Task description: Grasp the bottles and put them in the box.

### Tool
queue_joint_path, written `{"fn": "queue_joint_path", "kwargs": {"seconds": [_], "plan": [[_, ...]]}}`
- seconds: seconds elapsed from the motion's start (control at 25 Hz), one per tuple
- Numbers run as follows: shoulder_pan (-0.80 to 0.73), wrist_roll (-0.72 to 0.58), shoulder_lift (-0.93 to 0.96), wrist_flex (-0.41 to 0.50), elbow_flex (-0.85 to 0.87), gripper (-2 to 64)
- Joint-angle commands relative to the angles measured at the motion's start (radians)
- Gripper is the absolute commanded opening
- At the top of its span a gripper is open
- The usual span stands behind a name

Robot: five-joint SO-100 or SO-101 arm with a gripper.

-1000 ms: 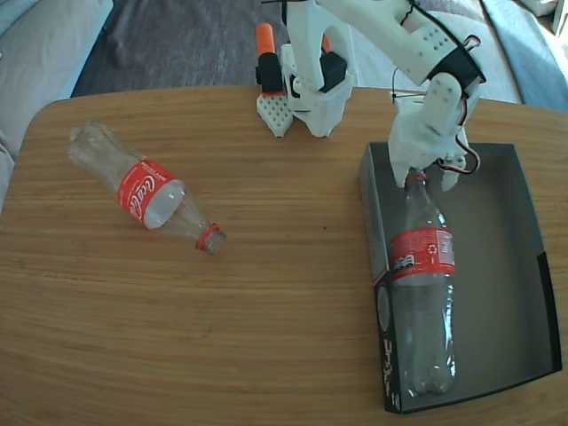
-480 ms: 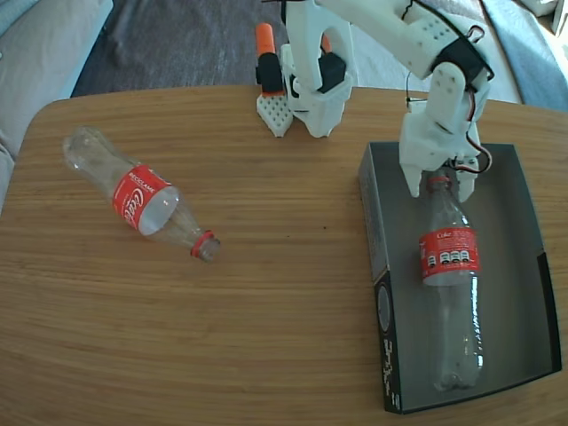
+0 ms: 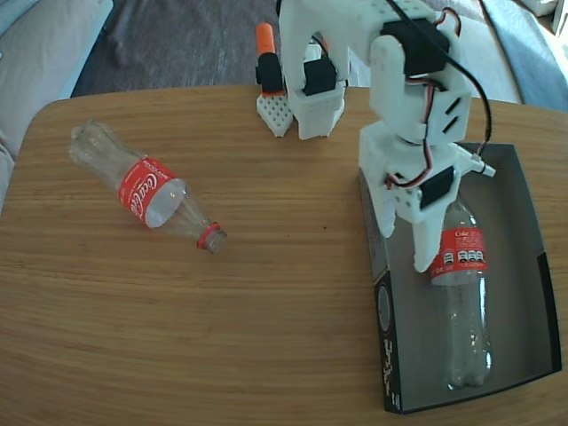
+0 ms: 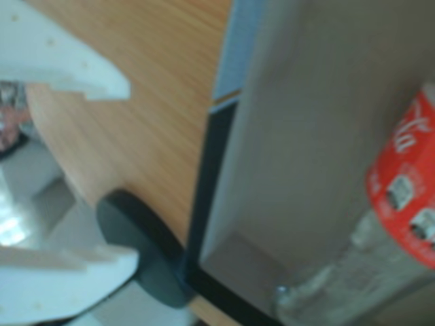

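Grey fabric (image 3: 40,67) fills the upper left of the fixed view, beyond the rounded edge of the wooden bench (image 3: 222,328). On the bench's left part lies a clear plastic bottle with a red label (image 3: 146,189), on its side, long axis slanting from upper left down to lower right, its red-ringed open neck pointing toward the frame's centre. At top centre stands the white arm base with an orange-tipped part (image 3: 266,53). On the right sits the shallow cardboard box with a dark grey floor and black sides (image 3: 515,293). A second clear red-labelled bottle (image 3: 463,293) lies inside it, lengthwise, base toward the bottom edge; its neck is hidden behind the white gripper (image 3: 404,244). The gripper hangs over the box's left wall, fingers (image 4: 81,75) apart and holding nothing, as the wrist view shows.
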Motion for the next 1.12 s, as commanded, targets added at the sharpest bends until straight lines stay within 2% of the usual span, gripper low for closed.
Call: {"fn": "queue_joint_path", "kwargs": {"seconds": [0.0, 0.24, 0.32, 0.44, 0.48, 0.88, 1.08], "plan": [[0.071, 0.098, 0.049, 0.008, -0.075, 24.2], [0.232, 0.259, 0.049, 0.089, -0.097, 23.3], [0.265, 0.285, 0.051, 0.104, -0.097, 17.1], [0.319, 0.29, 0.051, 0.092, -0.1, 2.7], [0.337, 0.29, 0.051, 0.092, -0.1, -0.3], [0.634, 0.291, 0.04, 0.092, -0.078, -0.3], [0.689, 0.293, 0.051, 0.098, 0.032, -0.3]]}}
